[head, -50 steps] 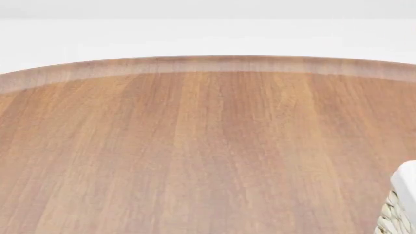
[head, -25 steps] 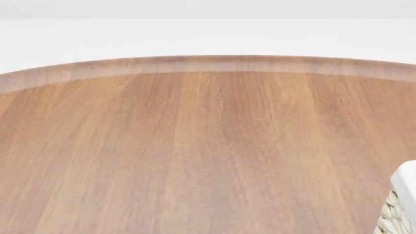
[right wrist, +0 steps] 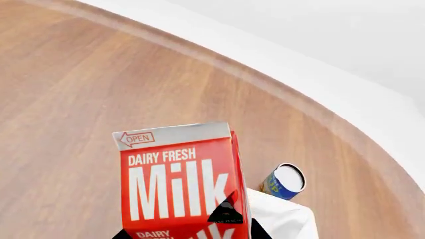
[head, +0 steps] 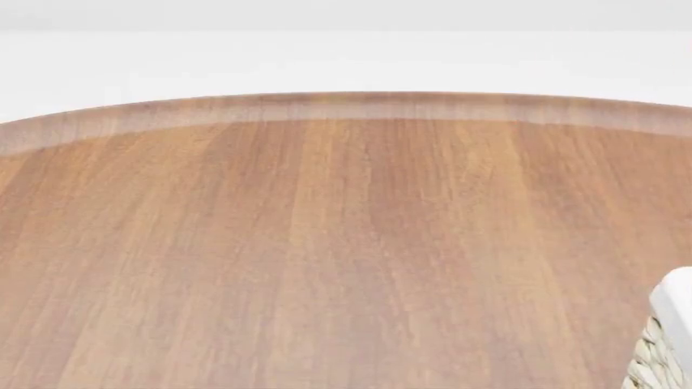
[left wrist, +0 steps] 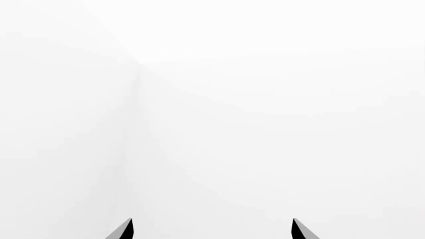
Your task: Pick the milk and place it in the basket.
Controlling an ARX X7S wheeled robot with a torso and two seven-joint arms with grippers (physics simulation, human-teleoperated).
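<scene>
In the right wrist view the milk [right wrist: 178, 184], a red carton with a pale top and white "Milk" lettering, fills the space between my right gripper's dark fingertips. My right gripper [right wrist: 191, 233] is shut on it and holds it above the wooden table [right wrist: 79, 99]. A white cloth corner [right wrist: 282, 218] just beyond the carton looks like the basket's liner. In the head view only a corner of the basket [head: 659, 356] shows at the lower right edge, woven wicker under a white liner. My left gripper [left wrist: 211, 230] is open and empty, facing blank white. Neither gripper shows in the head view.
A small blue and white can [right wrist: 284, 180] lies on the table past the carton, next to the white cloth. The round table's far edge [head: 346, 105] curves across the head view, with white floor beyond it.
</scene>
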